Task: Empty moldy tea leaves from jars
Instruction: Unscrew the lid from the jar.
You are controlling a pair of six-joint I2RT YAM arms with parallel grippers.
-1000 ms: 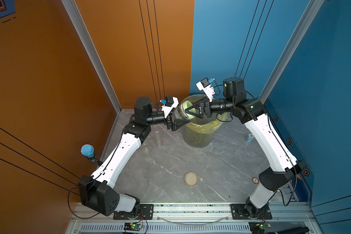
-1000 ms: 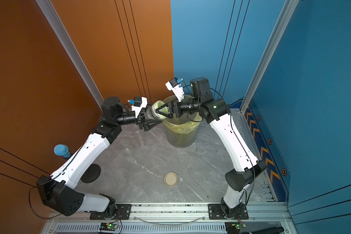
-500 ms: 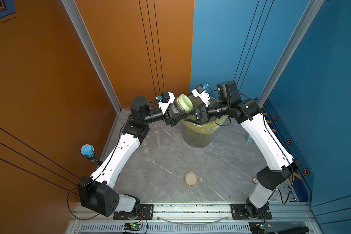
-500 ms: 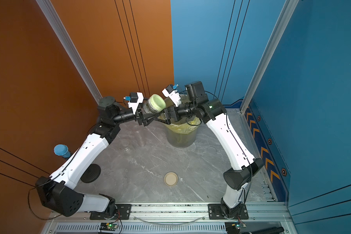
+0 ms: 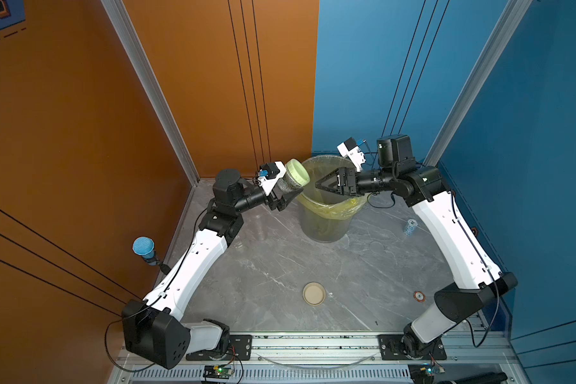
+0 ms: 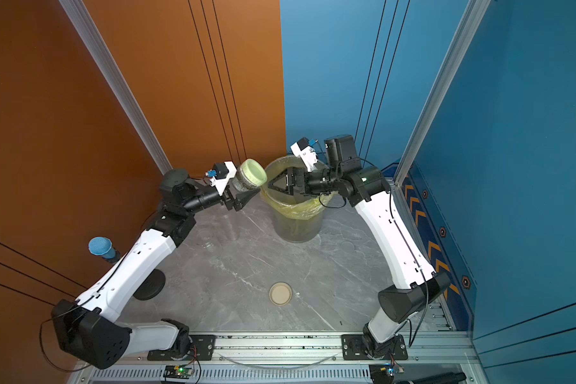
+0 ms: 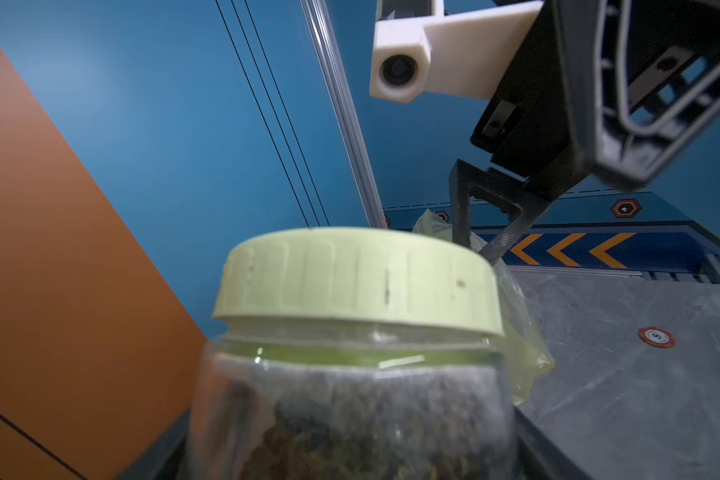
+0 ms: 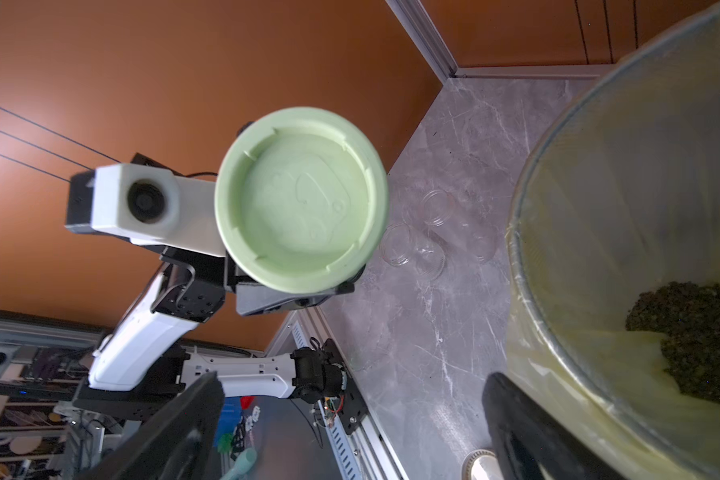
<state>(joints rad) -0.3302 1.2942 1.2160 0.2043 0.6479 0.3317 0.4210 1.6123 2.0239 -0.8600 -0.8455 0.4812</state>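
- Holding the short jar [image 7: 350, 395] by its clear body, the left hand [image 5: 286, 191] is closed around it and keeps it up in the air
- The short jar is tipped over on its side, just beside the rim of the bin [image 5: 326, 229], not over the middle of it
- Its pale green lid [image 8: 302, 208] is on the jar, and the flat top of the lid faces the right hand [image 5: 323, 184]
- Dark tea leaves [image 7: 350, 428] fill the part of the short jar that shows in the left wrist view
- The right hand hangs over the bin with its two fingers spread wide, and it has nothing in it
- The right hand is near the pale green lid but does not touch it
- The bin is grey with a yellow bag [image 6: 296, 209] folded over its rim, and it stands on the grey worktop [image 5: 280, 266] at the back
- A small heap of tea leaves [image 8: 699, 336] lies at the bottom of the bag
- Clear jars [image 8: 416, 249] with no lids sit on the worktop near the left arm; they are hard to see, so I cannot tell if they stand up or lie down
- A round beige lid [image 5: 313, 293] lies flat on the worktop, well apart from the bin
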